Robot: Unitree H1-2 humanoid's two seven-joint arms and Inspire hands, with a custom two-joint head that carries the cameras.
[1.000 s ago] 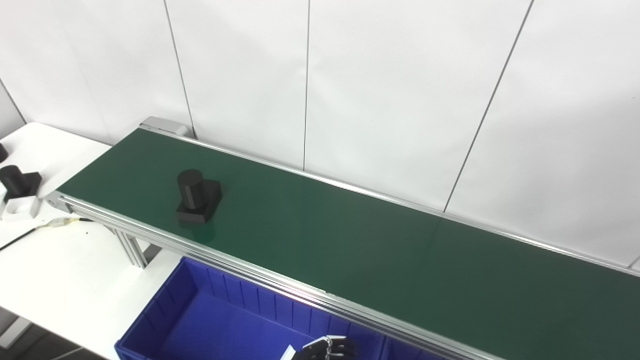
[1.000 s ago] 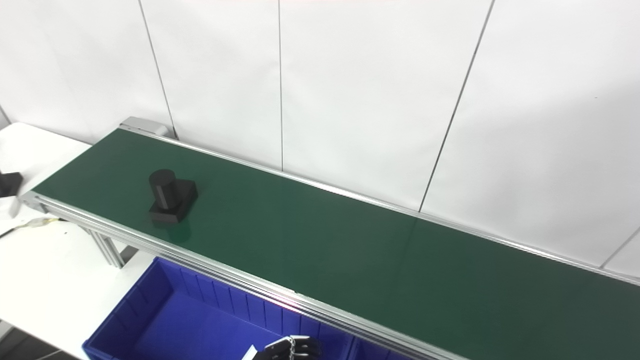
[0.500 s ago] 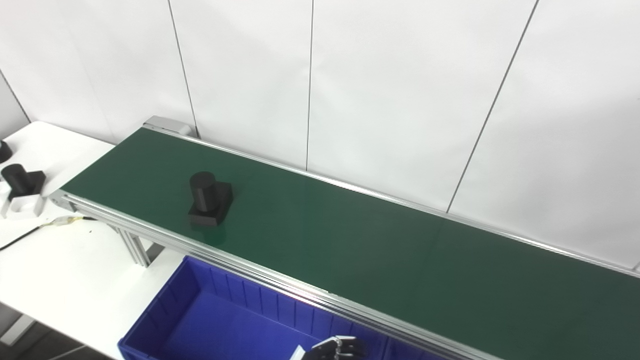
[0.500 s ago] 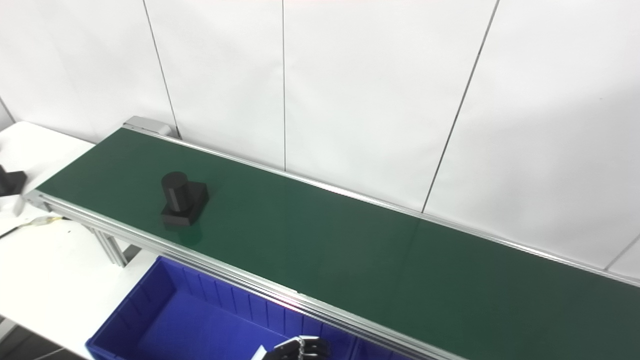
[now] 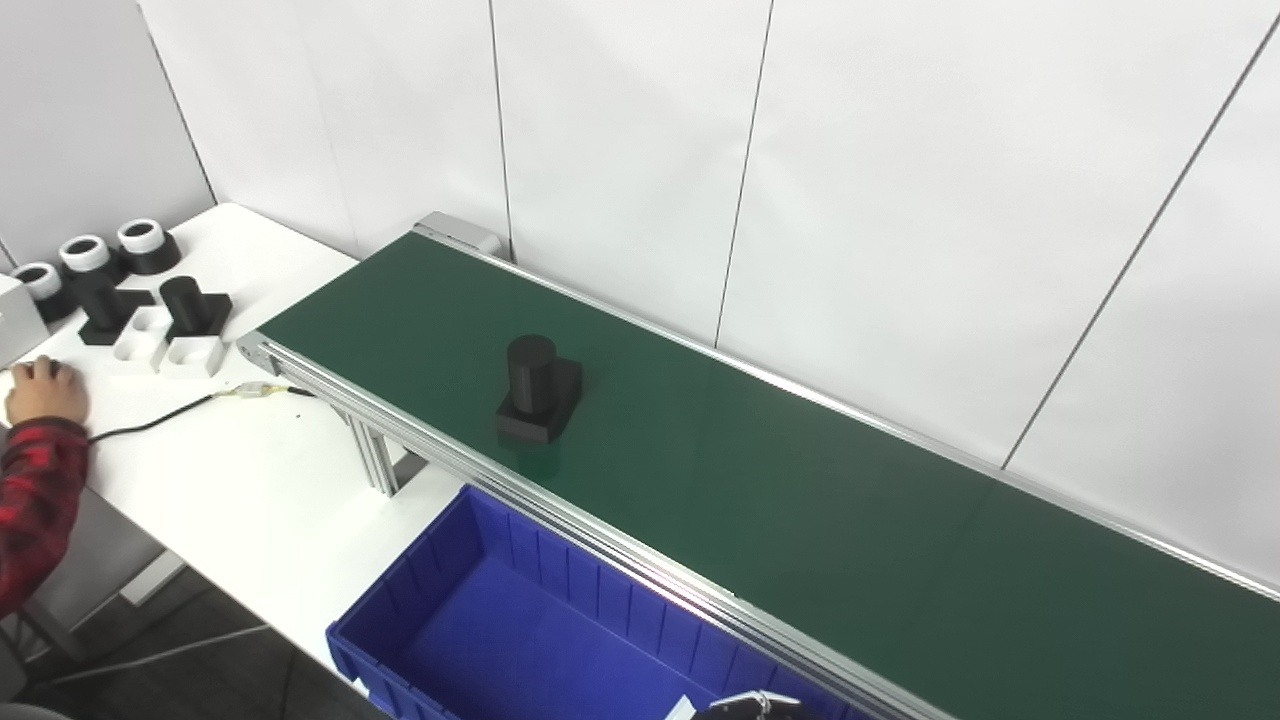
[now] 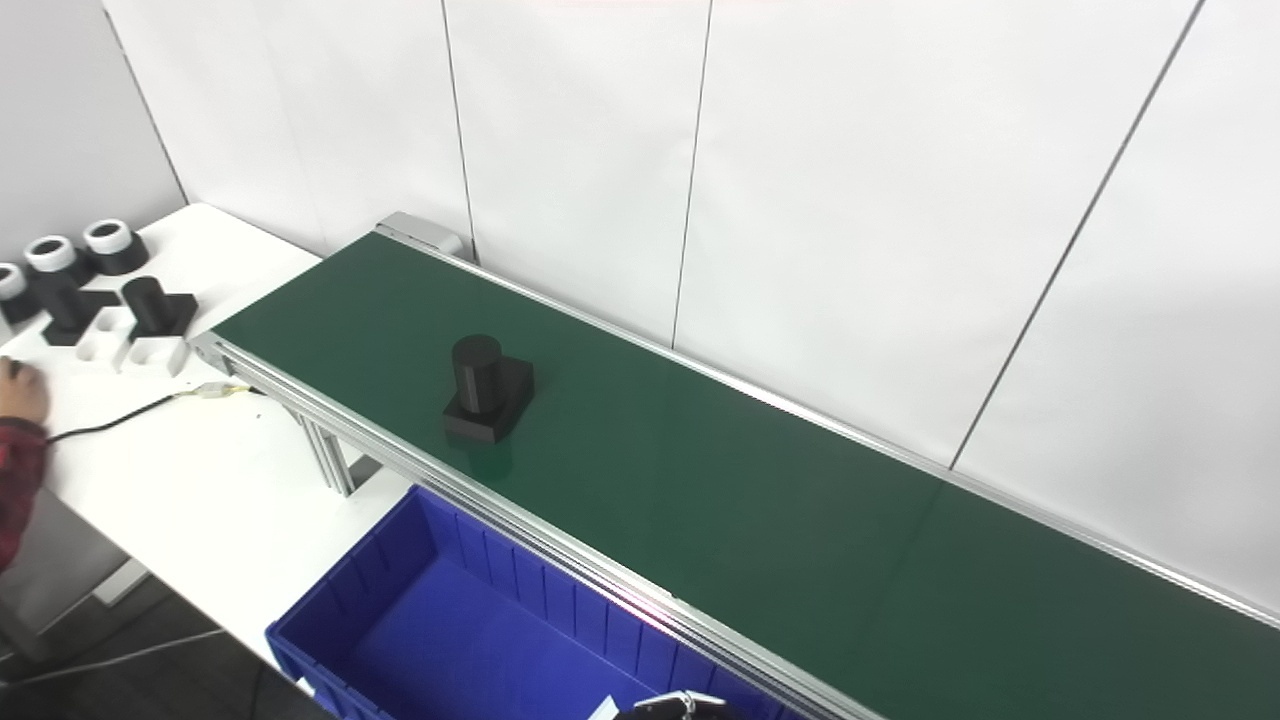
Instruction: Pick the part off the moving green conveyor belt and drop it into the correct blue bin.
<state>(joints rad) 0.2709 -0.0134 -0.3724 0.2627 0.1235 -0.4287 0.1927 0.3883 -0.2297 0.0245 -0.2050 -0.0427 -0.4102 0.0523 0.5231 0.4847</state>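
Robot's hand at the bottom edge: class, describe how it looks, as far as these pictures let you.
Only a sliver of one hand shows, over the blue bin: dark fingers with a metallic, chain-like strip and a small white piece beside it. Which arm it belongs to, and any cables or markings, cannot be told. The other hand is out of view.

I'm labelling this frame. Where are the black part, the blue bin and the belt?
part point(image 5: 537, 390): left eye view, on its upright cylinder.
bin point(image 5: 480, 620): left eye view, on its bare floor.
belt point(image 6: 800, 520): right eye view, on bare green surface right of the part.
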